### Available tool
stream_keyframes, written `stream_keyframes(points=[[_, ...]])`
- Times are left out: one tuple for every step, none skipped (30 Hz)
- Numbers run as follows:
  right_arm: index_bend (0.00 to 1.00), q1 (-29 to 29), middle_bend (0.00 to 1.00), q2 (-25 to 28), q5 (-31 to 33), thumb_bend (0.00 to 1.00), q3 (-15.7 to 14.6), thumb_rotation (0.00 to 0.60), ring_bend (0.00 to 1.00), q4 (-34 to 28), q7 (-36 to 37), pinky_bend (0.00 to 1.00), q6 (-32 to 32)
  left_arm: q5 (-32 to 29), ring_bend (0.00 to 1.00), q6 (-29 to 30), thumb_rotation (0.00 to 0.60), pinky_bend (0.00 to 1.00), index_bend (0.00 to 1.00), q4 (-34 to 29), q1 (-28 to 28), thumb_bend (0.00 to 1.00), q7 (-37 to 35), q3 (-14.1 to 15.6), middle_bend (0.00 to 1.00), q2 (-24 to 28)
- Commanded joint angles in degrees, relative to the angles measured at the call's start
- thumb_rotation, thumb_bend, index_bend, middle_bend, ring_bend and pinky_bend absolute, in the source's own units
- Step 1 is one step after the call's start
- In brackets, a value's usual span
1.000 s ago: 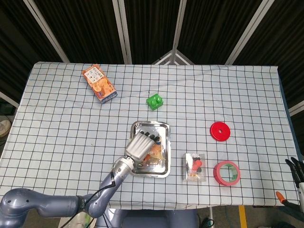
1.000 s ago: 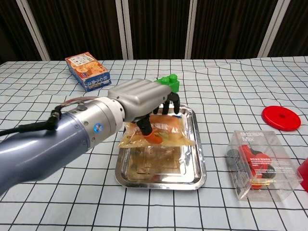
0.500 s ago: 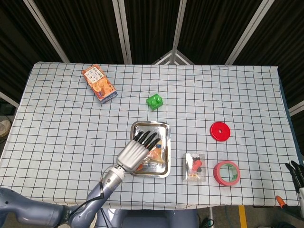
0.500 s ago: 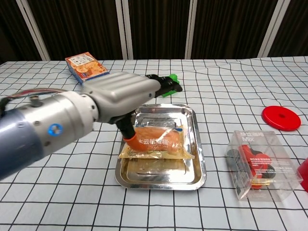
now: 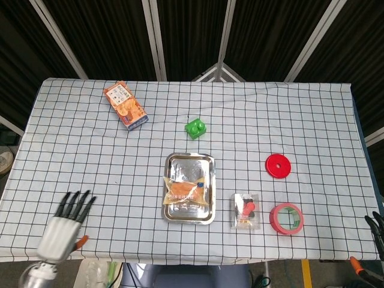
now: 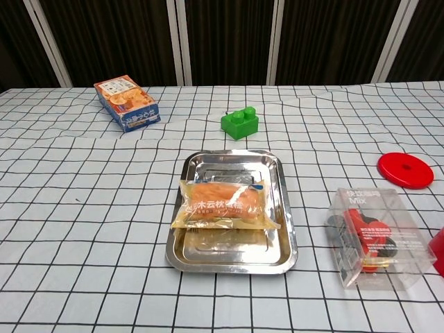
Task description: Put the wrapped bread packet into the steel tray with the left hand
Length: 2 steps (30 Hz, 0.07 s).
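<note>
My left hand [image 5: 62,223] sits at the near left edge of the table, fingers spread apart and holding nothing, well apart from the tray. My right hand [image 5: 378,227] shows only as dark fingertips at the far right edge of the head view; I cannot tell whether it is spread or curled.

The clear-wrapped orange bread packet [image 6: 223,204] lies flat inside the rectangular polished steel tray [image 6: 286,244], across its middle. One short end appears to ride onto the tray's left rim in the chest view. I judge the placement essentially complete. To finish well, I keep the left hand clear of the tray and avoid brushing the packet; if the overlap matters, a light nudge toward the tray centre should seat it.

The tray holds only the packet. To its right, the clear plastic box [image 6: 373,236] contains small red and black items I cannot identify.
</note>
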Motion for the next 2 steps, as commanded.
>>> stream_keyframes(points=[[0.00, -1.4, 0.00, -1.1, -2.4, 0.30, -1.3, 0.600, 0.00, 0.5, -2.6, 0.00, 1.2, 6.6, 0.00, 7.2, 0.600, 0.02, 0.00, 6.1, 6.1, 0.04, -10.8, 2.1, 0.00, 5.5], [0.00, -1.6, 0.00, -1.3, -2.9, 0.30, -1.4, 0.600, 0.00, 0.6, -3.0, 0.00, 1.5, 7.5, 0.00, 7.3, 0.600, 0.02, 0.00, 6.3, 6.5, 0.04, -11.2, 1.8, 0.00, 5.7]])
